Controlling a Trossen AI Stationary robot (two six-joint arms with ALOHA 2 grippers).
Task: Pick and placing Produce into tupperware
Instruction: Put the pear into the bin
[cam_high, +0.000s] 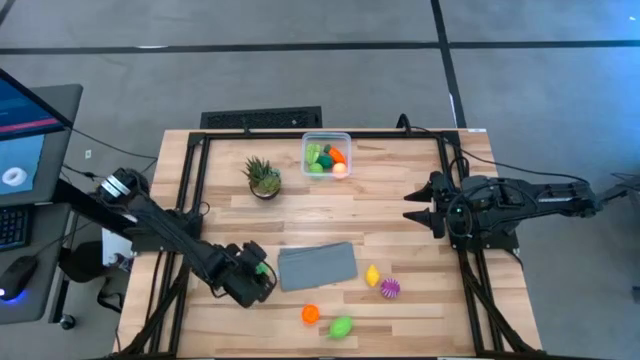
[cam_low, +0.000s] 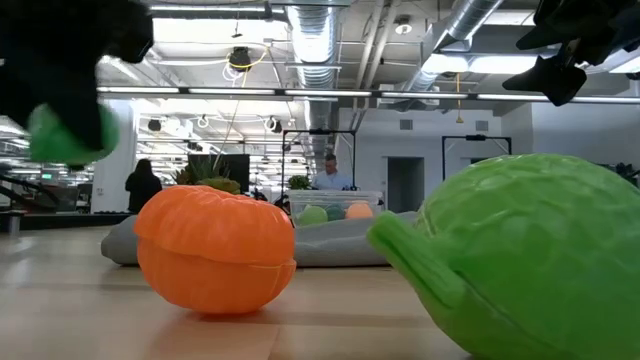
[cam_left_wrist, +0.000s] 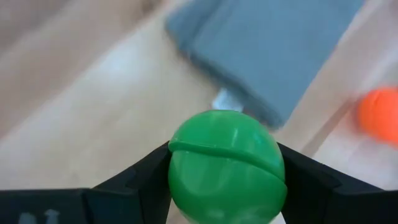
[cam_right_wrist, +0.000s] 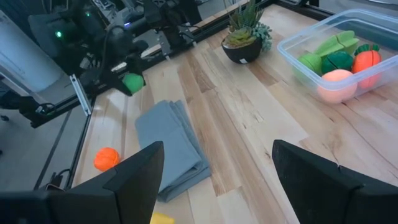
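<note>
My left gripper (cam_high: 257, 277) is at the near left of the table, beside the grey cloth (cam_high: 317, 265), shut on a round green toy fruit (cam_left_wrist: 227, 168) with a seam around it. The clear tupperware (cam_high: 327, 155) stands at the far middle with several produce pieces inside. An orange piece (cam_high: 310, 314), a green one (cam_high: 341, 327), a yellow one (cam_high: 373, 276) and a spiky purple one (cam_high: 390, 289) rest on the table near the front edge. My right gripper (cam_high: 420, 205) hangs open over the table's right side, holding nothing. My left gripper pinches the green fruit between its two fingers (cam_left_wrist: 143, 180), one on each of its opposite sides (cam_left_wrist: 177, 177). The fingers slant steeply down from the table's left. The fruit (cam_right_wrist: 132, 82) is lifted clear of the table.
A spiky green potted plant (cam_high: 263, 177) stands left of the tupperware. The folded grey cloth lies between my left gripper and the loose produce. Bare wood lies across the table's middle (cam_high: 380, 215). People show in the room beyond, in the low view.
</note>
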